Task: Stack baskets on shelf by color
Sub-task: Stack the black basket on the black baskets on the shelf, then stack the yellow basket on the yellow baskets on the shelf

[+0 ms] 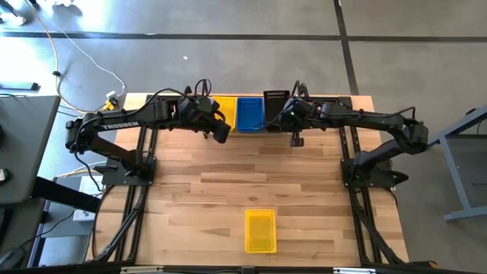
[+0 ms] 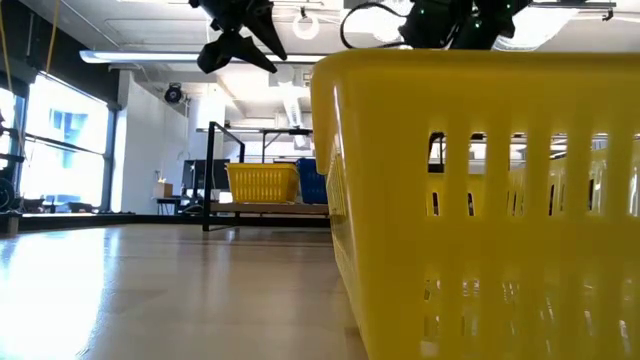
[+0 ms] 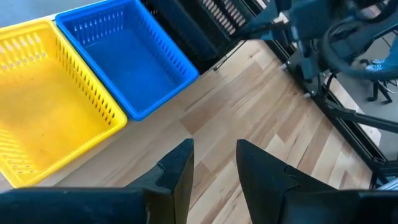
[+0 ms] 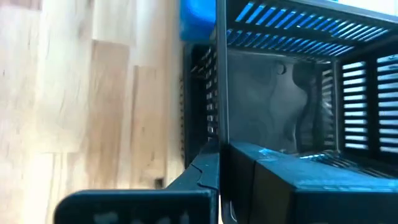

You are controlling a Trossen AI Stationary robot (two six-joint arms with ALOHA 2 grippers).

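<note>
On the shelf point(image 2: 268, 208) at the table's far edge, a yellow basket point(image 1: 224, 110), a blue basket point(image 1: 249, 113) and a black basket point(image 1: 274, 101) stand side by side. Whether each is one basket or a stack does not show. Another yellow basket point(image 1: 259, 230) sits near the table's near edge and fills the low view point(image 2: 480, 200). My left gripper point(image 3: 214, 162) hangs open above the bare wood just in front of the shelf's yellow basket point(image 3: 43, 106) and blue basket point(image 3: 124, 56). My right gripper point(image 1: 292, 116) is at the black basket point(image 4: 280, 93), shut on it. My right gripper holds the black basket by its front wall point(image 4: 217, 134), the one towards the table's near edge. One finger point(image 4: 202, 171) is outside the wall and the other is inside the hollow. Whether the basket rests on the shelf or is lifted, I cannot tell.
The shelf's black loop upright point(image 2: 211, 175) stands at its left end. Both arm bases and their black rails point(image 1: 137, 190) run along the table's left and right sides. Bare wood lies between the shelf and the near yellow basket.
</note>
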